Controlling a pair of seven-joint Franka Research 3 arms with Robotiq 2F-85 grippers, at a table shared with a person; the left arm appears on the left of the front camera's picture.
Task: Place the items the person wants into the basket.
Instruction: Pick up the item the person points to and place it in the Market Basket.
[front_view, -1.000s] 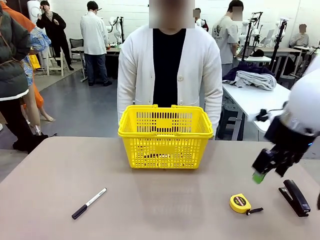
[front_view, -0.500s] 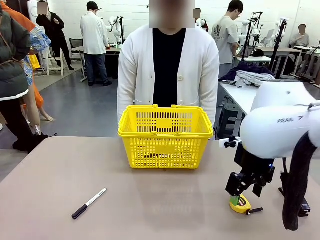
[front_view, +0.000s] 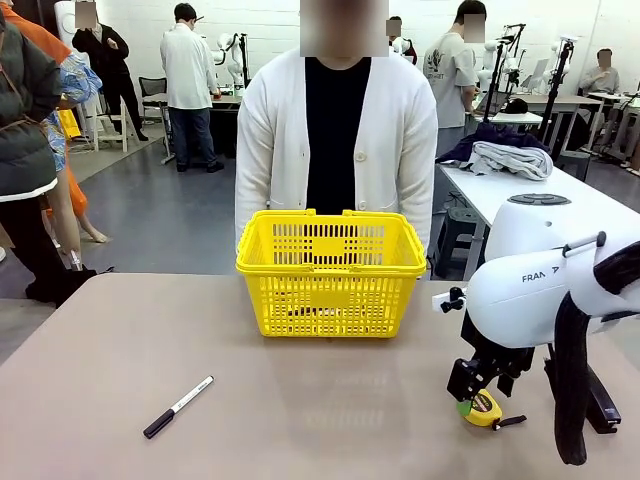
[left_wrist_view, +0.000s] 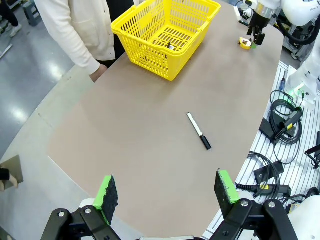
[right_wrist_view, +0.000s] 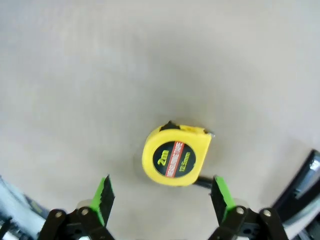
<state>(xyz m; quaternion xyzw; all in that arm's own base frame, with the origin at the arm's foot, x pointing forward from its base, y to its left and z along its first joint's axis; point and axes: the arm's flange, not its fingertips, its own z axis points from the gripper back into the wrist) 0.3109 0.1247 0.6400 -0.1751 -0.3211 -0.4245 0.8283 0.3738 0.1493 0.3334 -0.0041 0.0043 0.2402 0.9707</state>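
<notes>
The round yellow tape measure (front_view: 487, 408) lies on the table at the front right. My right gripper (front_view: 466, 386) hangs open just above it. In the right wrist view the tape measure (right_wrist_view: 175, 156) sits just beyond the green fingertips (right_wrist_view: 104, 196), centred in the gap and untouched. The yellow basket (front_view: 330, 262) stands at the far middle of the table, in front of the person in a white cardigan (front_view: 340, 140). A small dark item (left_wrist_view: 171, 46) lies on the basket's floor. My left gripper (left_wrist_view: 166, 189) is open and holds nothing, high above the near table edge.
A black marker with a white barrel (front_view: 178, 407) lies at the front left, also seen as the marker (left_wrist_view: 199, 131) in the left wrist view. A black stapler (front_view: 603, 400) sits right of the tape measure, partly behind the right arm's cable.
My right arm has swung left and down from beside the stapler to just over the tape measure. The left gripper, basket and marker have not moved.
</notes>
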